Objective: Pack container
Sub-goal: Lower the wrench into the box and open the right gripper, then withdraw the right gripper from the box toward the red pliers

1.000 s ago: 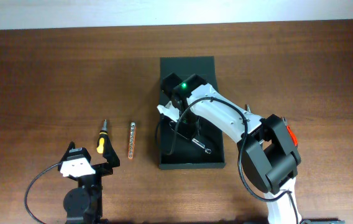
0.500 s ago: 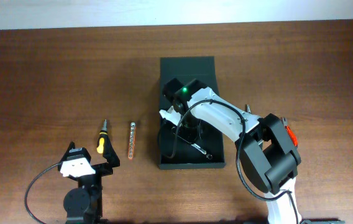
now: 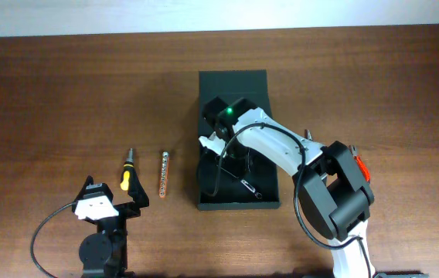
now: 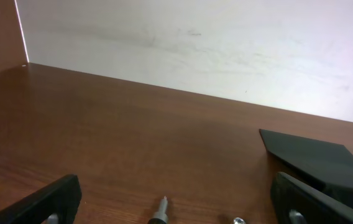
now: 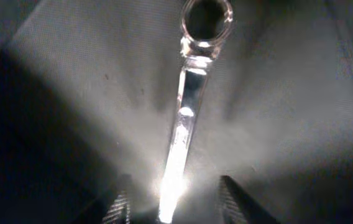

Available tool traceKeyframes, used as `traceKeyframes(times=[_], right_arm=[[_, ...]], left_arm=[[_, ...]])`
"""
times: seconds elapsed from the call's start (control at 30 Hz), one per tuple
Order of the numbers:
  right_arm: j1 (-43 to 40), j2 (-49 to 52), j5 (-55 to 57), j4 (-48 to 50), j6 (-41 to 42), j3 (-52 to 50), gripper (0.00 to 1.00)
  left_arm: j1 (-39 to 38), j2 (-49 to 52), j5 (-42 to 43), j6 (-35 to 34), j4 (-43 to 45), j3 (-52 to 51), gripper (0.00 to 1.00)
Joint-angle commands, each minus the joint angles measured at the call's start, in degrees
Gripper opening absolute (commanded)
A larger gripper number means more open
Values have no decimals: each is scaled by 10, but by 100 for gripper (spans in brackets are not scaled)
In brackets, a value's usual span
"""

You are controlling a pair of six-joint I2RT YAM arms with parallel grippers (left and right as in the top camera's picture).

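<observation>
- The container sits at the centre of the overhead view, its flap lid lying open toward the top.
- The right gripper is down inside it, fingers parted. A shiny wrench lies between them, clear of both.
- The left gripper, at lower left, is spread wide and holds nothing.
- A screwdriver and a thin rod lie left of the container.

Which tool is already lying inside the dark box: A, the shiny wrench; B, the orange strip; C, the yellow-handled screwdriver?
A: the wrench lies on the floor of the container, while the screwdriver and the orange strip lie on the table to its left.
</observation>
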Motion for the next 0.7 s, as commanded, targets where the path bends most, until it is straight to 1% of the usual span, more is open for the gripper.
traceKeyframes(times=[0.0, 0.1, 0.2, 0.27, 0.3, 0.4, 0.47, 0.67], right_arm=[[2, -3, 40, -23, 10, 73, 49], [-5, -3, 49, -70, 10, 145, 70], [-20, -3, 87, -121, 38, 226, 83], [-35, -3, 116, -166, 51, 285, 96], [-43, -3, 129, -189, 58, 313, 99], [-72, -3, 147, -248, 70, 385, 99], [-108, -10, 148, -282, 87, 432, 99], [-195, -67, 164, -282, 107, 433, 99]], left_arm=[[3, -5, 2, -3, 0, -2, 99], [3, -5, 2, -3, 0, -2, 99], [3, -5, 2, -3, 0, -2, 99], [3, -5, 2, -3, 0, -2, 99], [3, -5, 2, -3, -1, -2, 99], [3, -5, 2, -3, 0, -2, 99], [3, -5, 2, -3, 0, -2, 99], [3, -5, 2, -3, 0, -2, 99]])
